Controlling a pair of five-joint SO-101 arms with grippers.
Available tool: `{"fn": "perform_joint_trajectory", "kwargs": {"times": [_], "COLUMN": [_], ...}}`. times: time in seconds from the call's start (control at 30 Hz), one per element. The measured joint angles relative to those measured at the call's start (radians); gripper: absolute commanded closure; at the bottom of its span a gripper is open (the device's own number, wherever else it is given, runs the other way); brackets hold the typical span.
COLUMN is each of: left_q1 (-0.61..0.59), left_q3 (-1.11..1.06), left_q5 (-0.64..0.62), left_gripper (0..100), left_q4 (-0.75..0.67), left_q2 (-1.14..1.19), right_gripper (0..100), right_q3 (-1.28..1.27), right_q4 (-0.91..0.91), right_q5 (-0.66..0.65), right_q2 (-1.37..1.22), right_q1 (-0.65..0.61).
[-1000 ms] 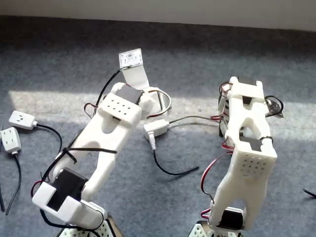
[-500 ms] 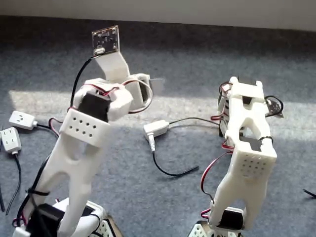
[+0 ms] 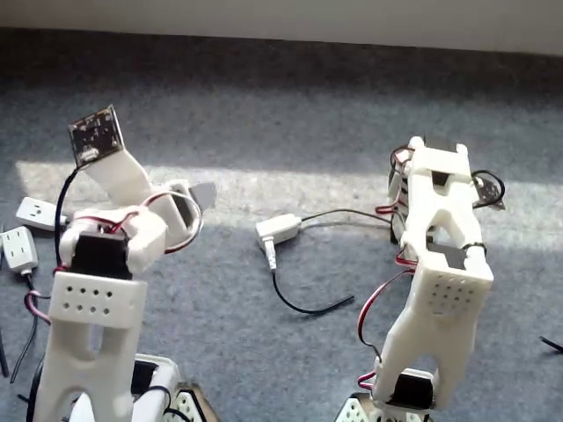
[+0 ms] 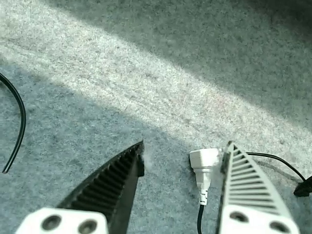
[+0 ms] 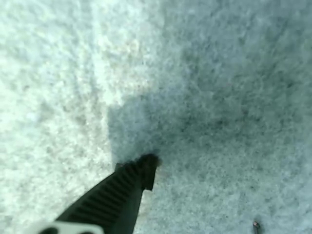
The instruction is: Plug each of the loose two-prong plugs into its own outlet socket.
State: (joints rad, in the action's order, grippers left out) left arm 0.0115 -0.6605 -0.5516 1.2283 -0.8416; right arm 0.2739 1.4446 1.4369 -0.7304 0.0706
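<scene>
Carpet is seen as mottled grey-blue, crossed by a pale sunlit band. Plug is noted white, its cord black. Sockets are noted white, black-corded. Left arm and right arm are marked white, with black motors and red-and-black wires. On the left gripper, one finger is black and ribbed, the other finger white and ribbed.

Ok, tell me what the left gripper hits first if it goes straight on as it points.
The left gripper likely meets the white plug near one open jaw, else the carpet; depth unclear.
</scene>
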Motion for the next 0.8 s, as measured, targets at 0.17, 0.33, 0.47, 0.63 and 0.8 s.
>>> {"fn": "perform_joint_trajectory", "kwargs": {"times": [0.17,0.33,0.47,0.63,0.8], "left_q1": [-0.002,-0.02,-0.069,-0.068,-0.074], "left_q3": [-0.221,-0.506,-0.71,-0.901,-1.011], "left_q5": [0.0,0.0,-0.003,-0.003,-0.003], "left_gripper": [73,73,74,74,74], "left_q4": [-0.12,-0.318,-0.476,-0.671,-0.819], "left_q2": [-0.216,-0.428,-0.543,-0.629,-0.689], "right_gripper": [38.2,38.2,38.2,38.2,38.2], "right_q3": [0.048,0.176,0.39,0.646,0.801], "right_q4": [0.002,0.061,0.166,0.269,0.276], "right_q5": [0.0,0.0,0.0,-0.028,-0.276], "right_q2": [-0.003,-0.009,-0.011,-0.011,-0.011], "right_q1": [0.0,0.0,0.005,-0.003,-0.081]}}
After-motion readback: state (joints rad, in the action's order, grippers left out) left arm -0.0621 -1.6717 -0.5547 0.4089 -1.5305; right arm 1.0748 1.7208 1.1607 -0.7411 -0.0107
